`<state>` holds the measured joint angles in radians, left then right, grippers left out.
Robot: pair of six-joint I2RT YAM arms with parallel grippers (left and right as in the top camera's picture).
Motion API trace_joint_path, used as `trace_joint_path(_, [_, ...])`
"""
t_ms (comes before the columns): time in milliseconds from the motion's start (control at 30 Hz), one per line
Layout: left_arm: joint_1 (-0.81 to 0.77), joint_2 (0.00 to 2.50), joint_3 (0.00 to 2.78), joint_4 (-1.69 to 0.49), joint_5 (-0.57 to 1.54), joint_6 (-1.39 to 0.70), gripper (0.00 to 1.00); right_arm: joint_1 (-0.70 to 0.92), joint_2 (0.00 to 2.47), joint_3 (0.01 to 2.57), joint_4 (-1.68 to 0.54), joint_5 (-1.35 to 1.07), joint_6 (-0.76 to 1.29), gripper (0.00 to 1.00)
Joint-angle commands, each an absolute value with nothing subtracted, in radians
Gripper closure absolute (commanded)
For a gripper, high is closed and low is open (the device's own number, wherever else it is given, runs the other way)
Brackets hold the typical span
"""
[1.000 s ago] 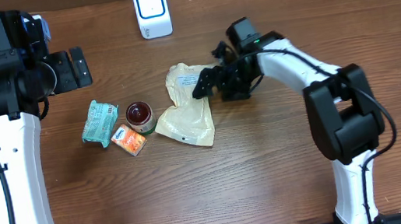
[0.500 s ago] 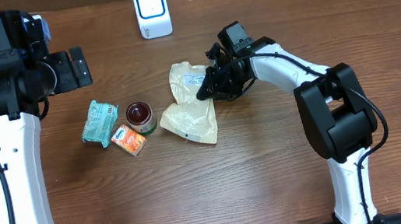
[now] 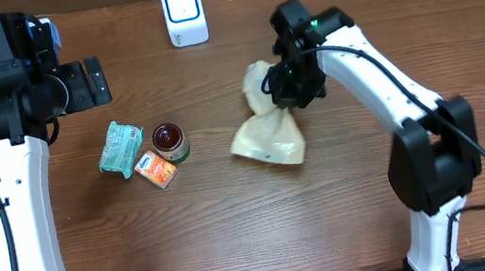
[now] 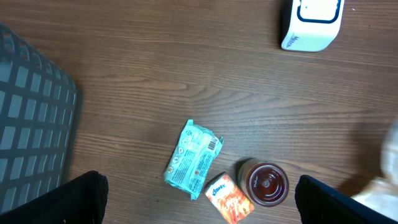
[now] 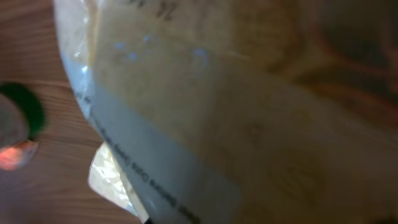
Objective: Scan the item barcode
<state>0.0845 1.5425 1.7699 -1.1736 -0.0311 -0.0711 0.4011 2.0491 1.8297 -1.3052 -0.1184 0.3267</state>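
Note:
The item, a beige plastic bag [image 3: 269, 134], hangs from my right gripper [image 3: 285, 88], which is shut on its middle part, right of the table's middle. In the right wrist view the bag [image 5: 217, 93] fills the frame, blurred, with a line of dark print along a pale strip; my own fingers are hidden and no barcode can be made out. The white scanner [image 3: 184, 14] stands at the back edge, also seen in the left wrist view [image 4: 311, 23]. My left gripper [image 4: 202, 202] is open and empty, high above the left side.
On the left lie a teal packet [image 3: 120, 148], a dark-lidded jar [image 3: 169, 141] and a small orange tissue pack [image 3: 156, 169], close together. A grey mesh basket [image 4: 31, 124] sits beyond the table's left edge.
My right gripper shut on the bag's middle, then lifted it and carried it to the right, away from the jar. The left arm has stayed still.

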Motion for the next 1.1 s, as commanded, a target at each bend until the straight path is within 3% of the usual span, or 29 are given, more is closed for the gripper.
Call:
trace_joint_path(0, [0.079, 1.530, 1.789, -1.171, -0.033, -0.051, 0.00, 0.489, 2.007, 1.877, -1.403, 0.327, 0.431, 0.96])
trace_joint_path(233, [0.079, 1.530, 1.789, -1.171, -0.033, -0.052, 0.00, 0.568, 2.128, 1.876, -1.614, 0.615, 0.456, 0.94])
trace_joint_path(500, [0.079, 1.530, 1.790, -1.171, -0.033, -0.052, 0.00, 0.577, 2.243, 1.879, -1.639, 0.652, 0.498, 0.93])
trace_joint_path(567, [0.079, 1.530, 1.790, -1.171, -0.033, -0.052, 0.00, 0.599, 2.249, 1.879, -1.620, 0.625, 0.492, 0.80])
trace_joint_path(667, [0.079, 1.530, 1.790, -1.171, -0.033, -0.052, 0.01, 0.650, 2.252, 1.878, -1.570, 0.554, 0.442, 0.75])
trace_joint_path(733, [0.079, 1.530, 1.790, -1.171, -0.033, -0.052, 0.00, 0.688, 2.252, 1.878, -1.545, 0.527, 0.440, 0.63])
trace_joint_path(867, [0.079, 1.530, 1.790, -1.171, -0.033, -0.052, 0.01, 0.766, 2.252, 1.878, -1.505, 0.484, 0.437, 0.50])
trace_joint_path(967, [0.079, 1.530, 1.789, -1.171, -0.033, -0.052, 0.00, 0.797, 2.252, 1.879, -1.465, 0.484, 0.442, 0.33])
trace_joint_path(1067, [0.079, 1.530, 1.789, -1.171, -0.033, -0.052, 0.00, 0.797, 2.252, 1.882, -1.444, 0.484, 0.441, 0.29])
